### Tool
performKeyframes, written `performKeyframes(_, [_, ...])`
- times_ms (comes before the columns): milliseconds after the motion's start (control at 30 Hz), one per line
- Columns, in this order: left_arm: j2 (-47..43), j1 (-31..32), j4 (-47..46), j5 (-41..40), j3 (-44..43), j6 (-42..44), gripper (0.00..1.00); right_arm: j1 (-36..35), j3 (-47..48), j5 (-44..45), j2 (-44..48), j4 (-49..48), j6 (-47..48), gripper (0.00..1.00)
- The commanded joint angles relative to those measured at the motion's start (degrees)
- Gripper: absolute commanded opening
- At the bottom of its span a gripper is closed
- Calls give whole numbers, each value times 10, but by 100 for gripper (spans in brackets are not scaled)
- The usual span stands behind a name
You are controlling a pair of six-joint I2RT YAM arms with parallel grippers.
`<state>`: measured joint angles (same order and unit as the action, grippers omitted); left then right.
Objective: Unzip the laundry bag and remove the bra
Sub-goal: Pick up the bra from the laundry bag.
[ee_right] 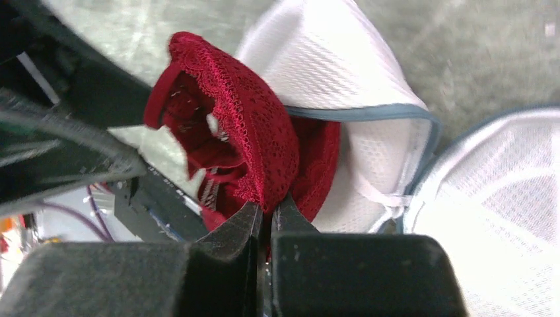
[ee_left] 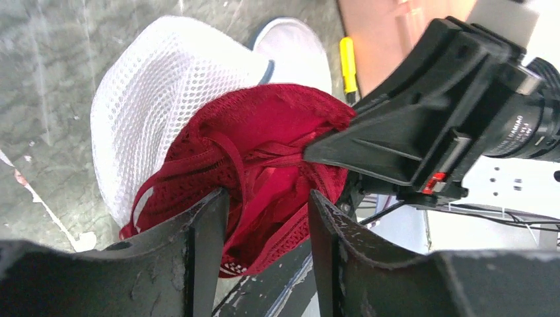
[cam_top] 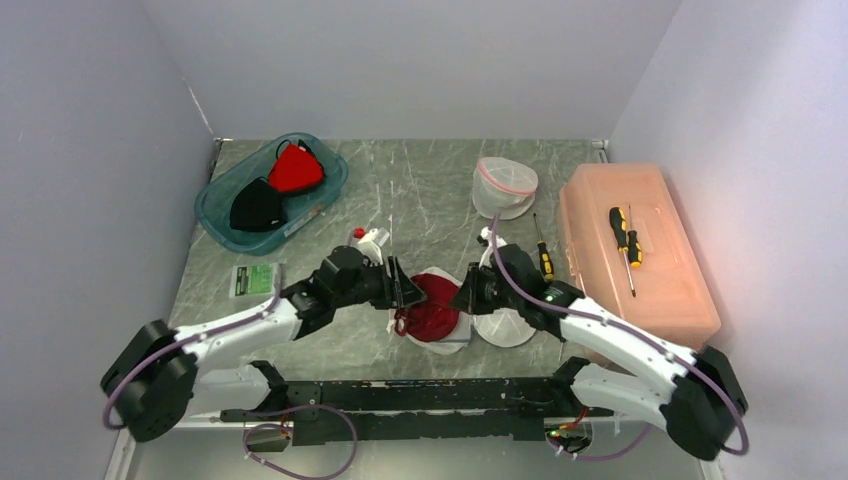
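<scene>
A red lace bra (cam_top: 435,305) bulges out of the unzipped white mesh laundry bag (cam_top: 508,330) at the middle of the table. My right gripper (cam_top: 462,295) comes in from the right and is shut on the bra's lace edge (ee_right: 257,139), its fingertips (ee_right: 267,211) pinching the fabric just outside the bag's blue-trimmed opening (ee_right: 370,112). My left gripper (cam_top: 405,292) faces it from the left, jaws apart. In the left wrist view the bra (ee_left: 264,158) sits between the fingers (ee_left: 267,198) without being clamped, the bag (ee_left: 165,86) lies behind it, and the right gripper (ee_left: 307,153) bites the bra.
A teal tray (cam_top: 215,205) at the back left holds a red and a black garment. A second mesh bag with pink trim (cam_top: 503,187) stands at the back. An orange box (cam_top: 640,290) on the right carries two screwdrivers (cam_top: 622,235); another screwdriver (cam_top: 543,255) lies beside it. A green packet (cam_top: 256,279) lies left.
</scene>
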<state>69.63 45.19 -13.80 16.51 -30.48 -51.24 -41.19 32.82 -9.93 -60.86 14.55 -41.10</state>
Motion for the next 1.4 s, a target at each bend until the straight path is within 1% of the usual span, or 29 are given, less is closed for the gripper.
performKeyframes(0, [-96, -2, 100, -43, -54, 49, 56, -11, 49, -18, 94, 0, 135, 0])
performKeyframes(133, [-152, -4, 200, -77, -119, 96, 70, -12, 75, -46, 136, 28, 204, 0])
performKeyframes(300, [-179, -6, 278, -76, -208, 159, 79, -14, 86, -83, 197, 20, 254, 0])
performKeyframes(367, [-182, -6, 299, -74, -241, 177, 82, -14, 84, -95, 225, 3, 261, 0])
performKeyframes(400, [-185, -8, 306, -75, -250, 179, 83, -14, 81, -87, 238, -6, 260, 0])
performKeyframes(467, [-193, -8, 308, -71, -256, 171, 86, -14, 74, -73, 265, -32, 262, 0])
performKeyframes(533, [-203, -11, 295, -60, -246, 144, 88, -14, 62, -73, 288, -66, 265, 0])
performKeyframes(633, [-216, -20, 241, -20, -209, 76, 93, -14, 33, -89, 319, -138, 278, 0])
performKeyframes(700, [-217, -32, 205, 19, -186, 47, 93, -14, 25, -132, 331, -172, 288, 0])
performKeyframes(800, [-216, -67, 159, 98, -169, 25, 94, -13, 41, -177, 326, -164, 305, 0])
performKeyframes(900, [-220, -108, 61, 206, -155, 2, 94, -13, 58, -211, 328, -148, 312, 0])
performKeyframes(1000, [-218, -125, -20, 277, -148, -9, 94, -13, 67, -245, 345, -148, 302, 0])
performKeyframes(1100, [-207, -130, -66, 300, -140, -23, 94, -13, 66, -268, 364, -173, 268, 0])
performKeyframes(1167, [-191, -133, -102, 303, -120, -48, 94, -13, 61, -259, 371, -209, 233, 0])
performKeyframes(1200, [-181, -136, -128, 305, -108, -66, 94, -13, 57, -254, 372, -241, 210, 0])
performKeyframes(1300, [-149, -139, -257, 305, -52, -151, 94, -13, 58, -265, 357, -309, 164, 0])
performKeyframes(1367, [-122, -140, -364, 303, -7, -214, 94, -13, 64, -297, 340, -342, 147, 0])
